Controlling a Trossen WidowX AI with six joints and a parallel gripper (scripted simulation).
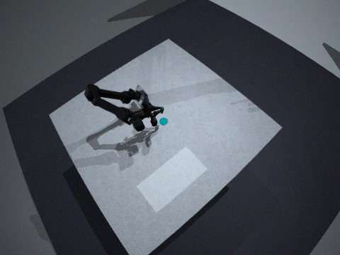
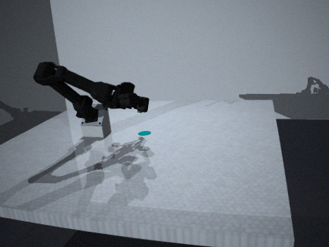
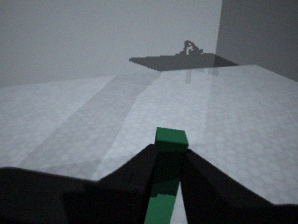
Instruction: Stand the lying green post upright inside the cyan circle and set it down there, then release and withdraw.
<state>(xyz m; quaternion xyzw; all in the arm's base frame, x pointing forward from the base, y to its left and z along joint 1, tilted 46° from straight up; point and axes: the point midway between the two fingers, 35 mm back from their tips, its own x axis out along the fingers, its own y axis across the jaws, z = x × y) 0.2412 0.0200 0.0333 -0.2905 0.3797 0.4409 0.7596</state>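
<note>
1 green post (image 3: 167,170), clamped between the 2 fingers of the 1 gripper (image 3: 169,165), held in the air. 1 cyan circle (image 2: 144,133) on table (image 2: 212,165), below and apart from post.

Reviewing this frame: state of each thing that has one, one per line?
gripper: shut on the green post, raised above the table.
green post: held between the fingers, off the surface, not yet in the circle.
cyan circle: flat on the table, nothing standing in it.
</note>
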